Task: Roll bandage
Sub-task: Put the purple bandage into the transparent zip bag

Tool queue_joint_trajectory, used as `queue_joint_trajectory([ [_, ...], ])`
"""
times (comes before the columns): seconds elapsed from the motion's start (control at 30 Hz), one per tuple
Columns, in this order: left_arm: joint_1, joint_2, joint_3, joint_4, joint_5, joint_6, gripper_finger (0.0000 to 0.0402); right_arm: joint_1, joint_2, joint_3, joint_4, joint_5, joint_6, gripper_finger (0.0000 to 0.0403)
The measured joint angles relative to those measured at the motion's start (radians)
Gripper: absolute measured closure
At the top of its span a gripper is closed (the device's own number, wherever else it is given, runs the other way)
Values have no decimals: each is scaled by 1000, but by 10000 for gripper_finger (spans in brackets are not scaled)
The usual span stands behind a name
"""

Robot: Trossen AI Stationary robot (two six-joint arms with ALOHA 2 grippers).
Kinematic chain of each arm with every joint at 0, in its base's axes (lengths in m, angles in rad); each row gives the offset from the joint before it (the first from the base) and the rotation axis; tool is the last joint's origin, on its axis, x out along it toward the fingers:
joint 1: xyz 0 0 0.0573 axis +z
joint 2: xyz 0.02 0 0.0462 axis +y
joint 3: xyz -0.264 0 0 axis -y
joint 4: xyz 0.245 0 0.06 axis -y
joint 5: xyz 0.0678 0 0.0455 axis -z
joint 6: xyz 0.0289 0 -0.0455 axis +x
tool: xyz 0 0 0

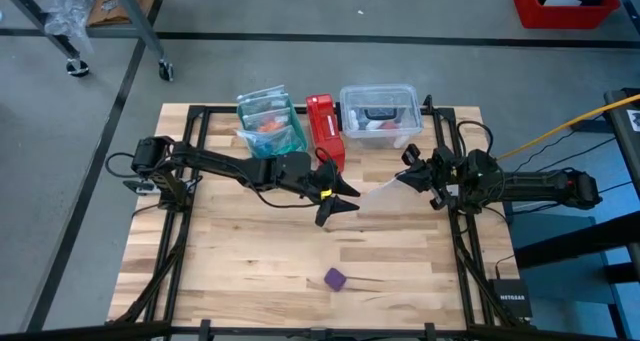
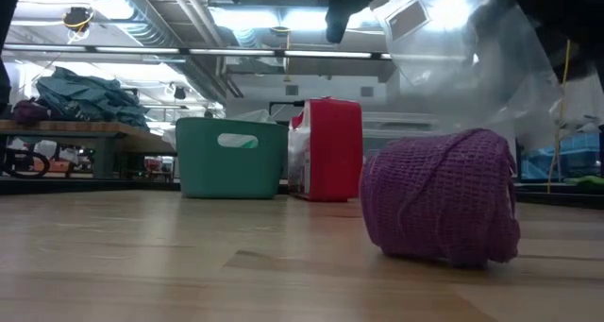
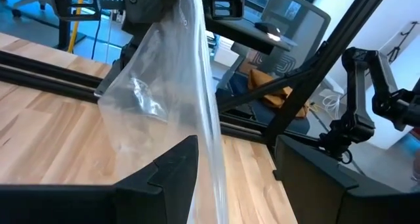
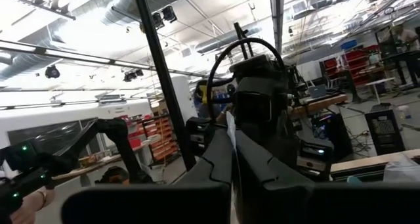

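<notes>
The purple bandage (image 1: 335, 278) is a small coiled roll lying on its side on the wooden table near the front edge; it is large in the low view (image 2: 439, 209). No gripper touches it. My right gripper (image 1: 405, 178) is at the table's right of centre, shut on a clear plastic bag (image 1: 380, 188). My left gripper (image 1: 343, 199) is open at the table's centre, its fingers on either side of the bag's free end (image 3: 210, 165). Both grippers are well above and behind the bandage. My right gripper pinches the clear bag's thin edge (image 4: 231, 142) between its two fingers, coming level from the table's right side. The bag is lifted clear of the table and reaches toward my left gripper. My left gripper: I cannot tell whether its fingers (image 3: 174, 168) touch the bag.
At the table's far edge stand a teal bin (image 1: 270, 121) with packets in it, a red box (image 1: 325, 129) and a clear plastic container (image 1: 380, 109). Black frame rails run along the table's left and right sides. Bare wood surrounds the bandage.
</notes>
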Motion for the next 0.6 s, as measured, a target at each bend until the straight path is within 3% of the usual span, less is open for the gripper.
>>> queue_joint_trajectory([
  [0.23,0,0,0,32,0,-1,209,0,0,0,-97,2,0,398],
  [0.6,3,0,0,18,0,5,209,0,0,0,-83,42,13,398],
])
